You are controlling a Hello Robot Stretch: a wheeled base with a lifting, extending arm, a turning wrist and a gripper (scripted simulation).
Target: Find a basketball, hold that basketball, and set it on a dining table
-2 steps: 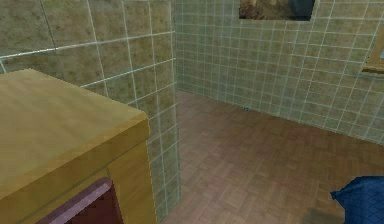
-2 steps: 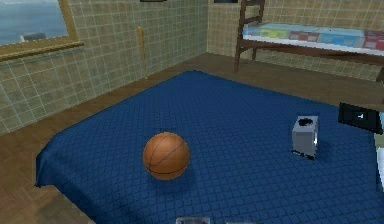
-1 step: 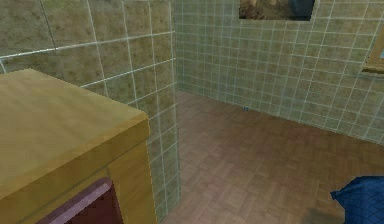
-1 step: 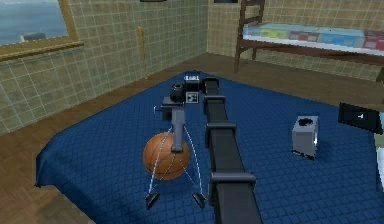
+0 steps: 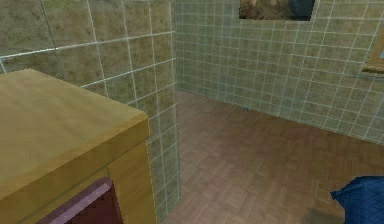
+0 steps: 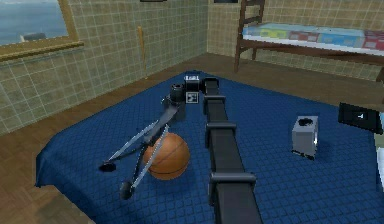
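My tool point(image 6: 116, 178) shows at the round orange basketball point(image 6: 167, 158), which lies on the blue quilted bed point(image 6: 280, 180), toward the bed's corner at the arm side view's lower left. I cannot tell whether my tool grips anything. A small grey box point(image 6: 305, 136) stands nearer the opposite edge.
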